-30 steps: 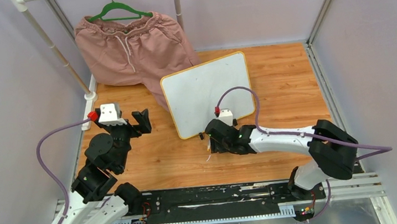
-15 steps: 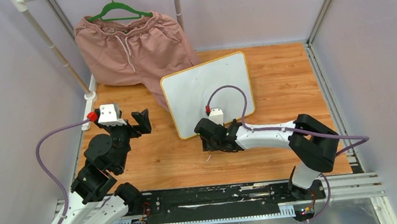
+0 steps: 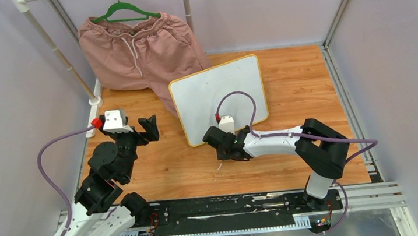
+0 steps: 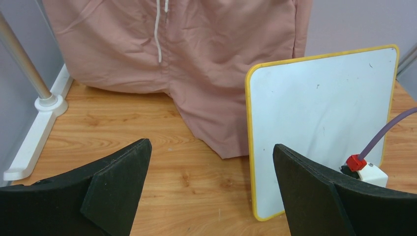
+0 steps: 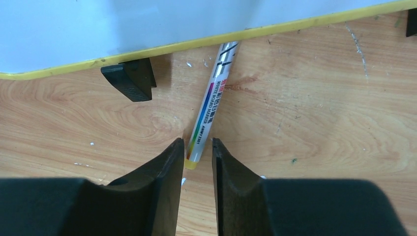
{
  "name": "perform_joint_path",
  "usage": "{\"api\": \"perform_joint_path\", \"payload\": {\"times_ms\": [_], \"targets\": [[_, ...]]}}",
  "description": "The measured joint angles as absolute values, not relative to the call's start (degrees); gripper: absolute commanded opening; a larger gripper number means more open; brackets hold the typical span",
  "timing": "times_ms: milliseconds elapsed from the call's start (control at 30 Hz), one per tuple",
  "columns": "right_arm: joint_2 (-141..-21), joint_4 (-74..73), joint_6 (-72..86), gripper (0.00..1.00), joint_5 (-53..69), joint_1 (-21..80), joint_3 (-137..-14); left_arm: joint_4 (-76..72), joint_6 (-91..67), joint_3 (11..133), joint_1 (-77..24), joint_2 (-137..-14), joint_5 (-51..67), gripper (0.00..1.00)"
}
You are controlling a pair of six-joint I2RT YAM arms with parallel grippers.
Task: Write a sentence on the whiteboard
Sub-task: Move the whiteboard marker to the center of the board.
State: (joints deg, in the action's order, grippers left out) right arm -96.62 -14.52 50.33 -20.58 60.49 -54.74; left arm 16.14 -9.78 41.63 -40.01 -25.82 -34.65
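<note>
Lying marker [image 5: 209, 110], far end under whiteboard [image 5: 123, 19].

**Whiteboard** [image 3: 204, 95]: a rectangular white panel with rounded corners, bounded by a thin yellow-orange frame. It is stood on the wooden table [image 3: 159, 164], just toward 12 o'clock of the table's centre. It is leaned back toward 12 o'clock, with its face turned toward roughly 5 to 6 o'clock. The lower edge is carried on black clip feet [image 5: 129, 78]. The face appears plain white, marked only by faint specks.
</note>
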Motion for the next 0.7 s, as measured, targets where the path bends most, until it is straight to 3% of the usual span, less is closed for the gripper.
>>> {"api": "perform_joint_path", "payload": {"times_ms": [133,267,600,700], "targets": [[-96.60,-14.63,50.15,0.15,-20.49,60.49,-54.54,15.97,-9.78,41.54,-40.01,-25.61,-34.65,1.00],[-95.20,-15.11,50.22,0.10,-19.79,60.49,-53.17,15.94,-9.78,41.54,-40.01,-25.58,-34.65,1.00],[-83.70,-23.22,50.19,0.09,-16.05,62.37,-46.00,15.92,-9.72,41.54,-40.29,-25.34,-33.87,1.00],[-79.75,-25.28,50.19,0.13,-15.11,62.96,-43.00,15.92,-9.67,41.54,-40.32,-25.34,-33.50,1.00]]}}
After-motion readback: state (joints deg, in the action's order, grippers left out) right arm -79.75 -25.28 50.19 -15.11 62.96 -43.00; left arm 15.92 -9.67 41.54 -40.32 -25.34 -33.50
